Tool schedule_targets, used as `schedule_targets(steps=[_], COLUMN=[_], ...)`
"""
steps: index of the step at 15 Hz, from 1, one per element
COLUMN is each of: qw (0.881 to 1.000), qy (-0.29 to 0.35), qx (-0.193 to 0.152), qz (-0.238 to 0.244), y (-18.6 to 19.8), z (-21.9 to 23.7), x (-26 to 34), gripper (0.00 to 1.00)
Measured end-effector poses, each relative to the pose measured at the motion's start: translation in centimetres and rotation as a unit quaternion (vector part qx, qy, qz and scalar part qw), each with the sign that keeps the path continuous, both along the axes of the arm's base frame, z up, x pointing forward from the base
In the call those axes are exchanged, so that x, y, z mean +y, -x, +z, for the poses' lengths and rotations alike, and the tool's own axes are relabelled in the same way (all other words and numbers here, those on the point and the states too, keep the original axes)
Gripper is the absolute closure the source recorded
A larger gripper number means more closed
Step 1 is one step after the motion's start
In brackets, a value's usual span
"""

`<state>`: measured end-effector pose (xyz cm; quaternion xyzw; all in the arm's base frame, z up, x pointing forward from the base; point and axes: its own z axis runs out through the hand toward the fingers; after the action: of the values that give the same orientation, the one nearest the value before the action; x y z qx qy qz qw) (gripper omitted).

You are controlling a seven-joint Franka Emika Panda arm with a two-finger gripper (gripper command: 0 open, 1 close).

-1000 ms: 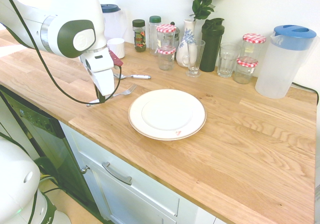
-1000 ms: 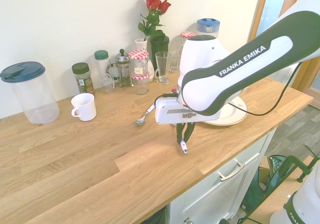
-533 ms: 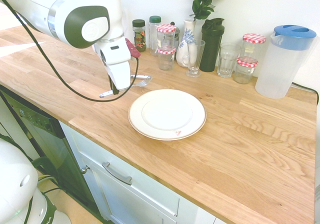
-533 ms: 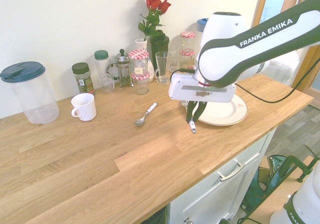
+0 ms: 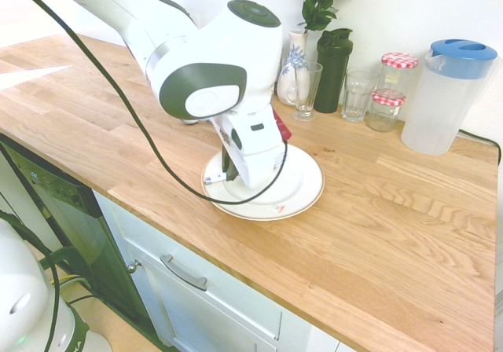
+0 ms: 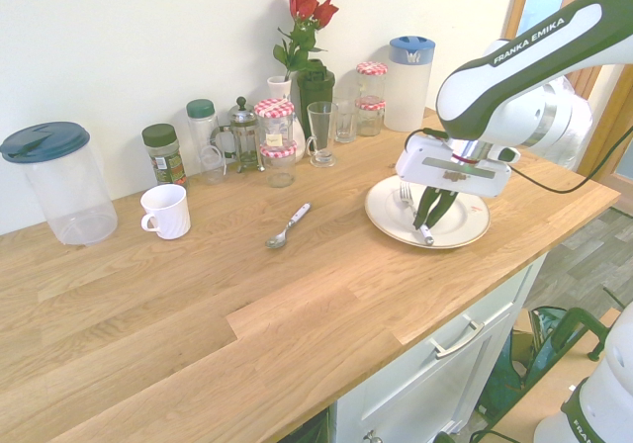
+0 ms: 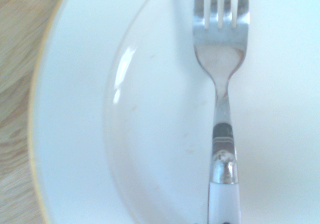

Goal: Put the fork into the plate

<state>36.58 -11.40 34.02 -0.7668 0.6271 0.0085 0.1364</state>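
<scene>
In the first exterior view, the gripper [image 5: 228, 176] is over the plate [image 5: 295, 199], and the fork's white handle end pokes out past the fingers toward the picture's left.

In the second exterior view, the fingers [image 6: 425, 209] are closed on the fork [image 6: 406, 196], which is over the plate. Its tines point toward the wall side, its handle toward the counter's front edge.

In the wrist view, the fork's long axis runs nearly straight between tines and white handle, above the plate's white surface.
</scene>
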Motion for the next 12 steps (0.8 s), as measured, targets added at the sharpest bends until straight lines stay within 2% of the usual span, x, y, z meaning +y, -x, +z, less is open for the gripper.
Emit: schedule_targets(steps=[6,7,12], qw=[1.0,1.0,1.0], qy=[0.004,0.005,0.002], qx=[-0.004,-0.004,-0.002], qz=[-0.01,-0.007,-0.006], y=[0.6,0.5,0.4], z=[0.2,0.2,0.2], x=[-1.8,-1.5,-1.1], gripper=[1.0,0.0,0.0])
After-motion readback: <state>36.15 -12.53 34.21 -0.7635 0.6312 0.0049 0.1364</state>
